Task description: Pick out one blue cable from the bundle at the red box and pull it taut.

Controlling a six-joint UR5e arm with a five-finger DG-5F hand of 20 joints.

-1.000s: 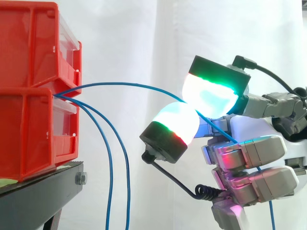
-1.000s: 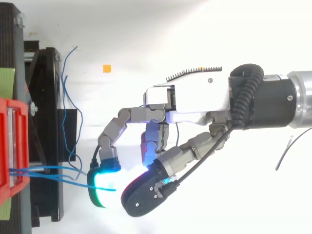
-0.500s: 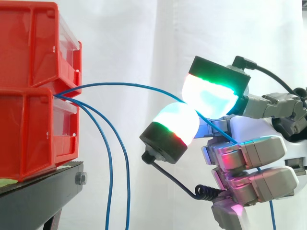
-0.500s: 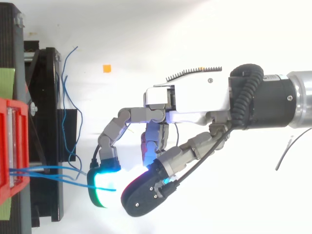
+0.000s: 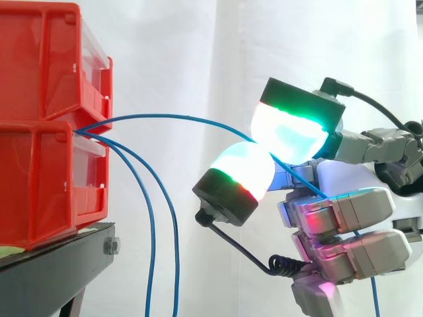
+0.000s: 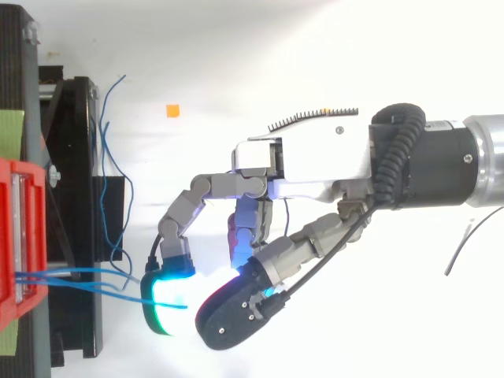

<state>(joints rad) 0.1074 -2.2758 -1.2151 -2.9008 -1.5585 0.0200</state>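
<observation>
Two red bins are stacked at the left, the upper one [image 5: 46, 59] on the lower one [image 5: 39, 178]. From the gap between them a bundle of blue cables comes out. One blue cable [image 5: 172, 117] arcs rightward, slack, and runs in between two glowing fingertips [image 5: 287, 129] of my hand [image 5: 344, 211]. My hand is to the right of the bins, apart from them, with its fingers curled and the cable pinched between the pads. Past the pads the cable runs on behind the hand and down. From above, the hand [image 6: 307, 165] reaches left toward the bin [image 6: 20, 236].
Two other blue cables [image 5: 152, 231] hang down from the bins in front of the black stand [image 5: 53, 271]. Loose blue cable ends [image 6: 106, 150] lie over the stand in the top view. A white curtain hangs behind.
</observation>
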